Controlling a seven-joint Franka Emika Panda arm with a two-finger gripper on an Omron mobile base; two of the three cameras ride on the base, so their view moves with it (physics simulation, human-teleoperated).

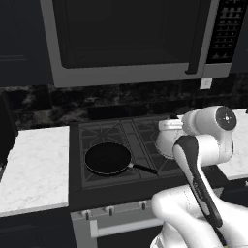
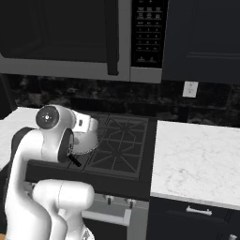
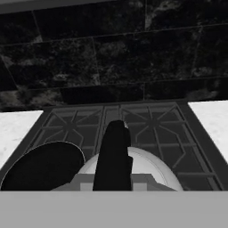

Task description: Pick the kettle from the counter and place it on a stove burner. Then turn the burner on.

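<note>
Over the stove's right half, the white arm bends down so its hand [image 1: 170, 127] sits right at the kettle [image 1: 166, 142]. From the hand camera, the kettle's pale dome [image 3: 147, 167] shows close below with its dark arched handle [image 3: 113, 153] rising up the middle. I cannot tell whether the fingers are clamped on it or apart, since the wrist hides them. Whether the kettle rests on the front right burner [image 2: 117, 157] or hangs just above it is unclear. Left of it, a black pan [image 1: 107, 158] sits on the front left grate, its handle pointing right. White marble tabletop [image 2: 197, 154] flanks the stove on both sides. A microwave [image 1: 126, 38] hangs above.
</note>
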